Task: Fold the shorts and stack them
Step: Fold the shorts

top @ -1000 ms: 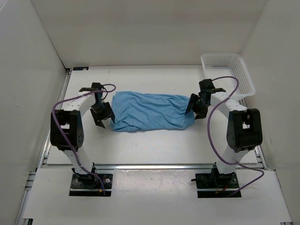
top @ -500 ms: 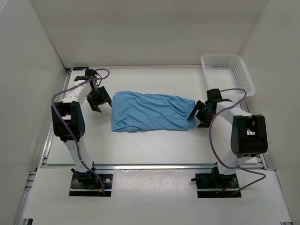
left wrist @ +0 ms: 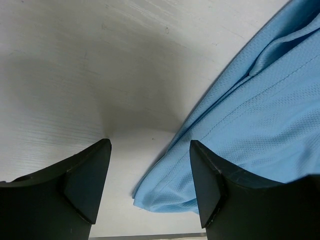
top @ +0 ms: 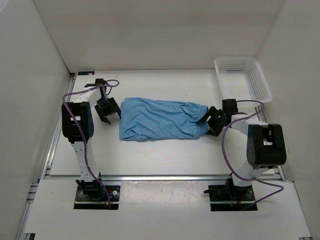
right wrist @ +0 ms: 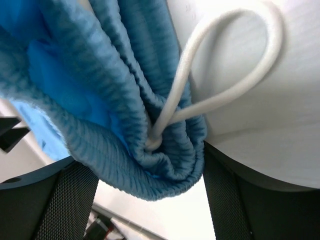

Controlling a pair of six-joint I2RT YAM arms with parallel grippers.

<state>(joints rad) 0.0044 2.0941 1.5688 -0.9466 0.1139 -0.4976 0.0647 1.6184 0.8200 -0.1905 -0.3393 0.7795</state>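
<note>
top external view: the white table [top: 165,160] carries the shorts [top: 160,120], a long light-blue band lying crosswise in the middle between the two arms, seemingly folded lengthwise once. that layout reads as deliberate, since each narrow end faces one arm for the next fold. the white mesh basket [top: 261,80] sits at the far right corner, well apart from the cloth and holding nothing visible.

the left gripper [top: 109,114] hangs just beside the leg end. its wrist view shows both fingers spread wide, with the hem [left wrist: 165,165] lying on the table beyond them, so it grasps nothing. the right gripper [top: 210,124] sits at the opposite end with its fingers also spread. the gathered waistband [right wrist: 150,100] bulges between them and looks loose rather than pinched, so it appears not yet gripped.

the white drawstring [right wrist: 200,65] loops out of the gathers onto the table and could snag a finger.
</note>
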